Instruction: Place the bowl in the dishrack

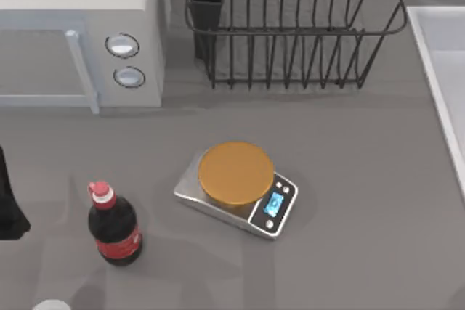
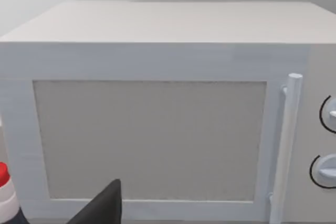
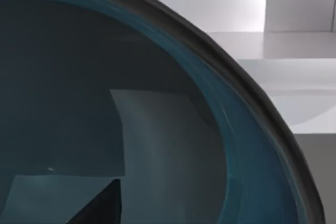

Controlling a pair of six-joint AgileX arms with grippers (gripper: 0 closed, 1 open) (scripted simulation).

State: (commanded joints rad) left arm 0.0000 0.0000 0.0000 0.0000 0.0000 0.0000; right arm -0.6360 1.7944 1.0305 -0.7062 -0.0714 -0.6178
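A plain grey table (image 1: 363, 179) carries a grey-white microwave (image 1: 80, 27) at its left rear and the large black wire dishrack (image 1: 290, 27) behind centre, with open surface in front of it. The round dark teal-blue bowl (image 3: 157, 129) — glossy, dark-rimmed — sits right against the right wrist camera. Whether either gripper is clamped cannot be told.

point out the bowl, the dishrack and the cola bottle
bowl (image 3: 173, 145): right wrist view, on its glossy teal inner wall.
dishrack (image 1: 290, 30): top view, on the front rim bar.
cola bottle (image 1: 116, 234): top view, on the dark body above the red label.
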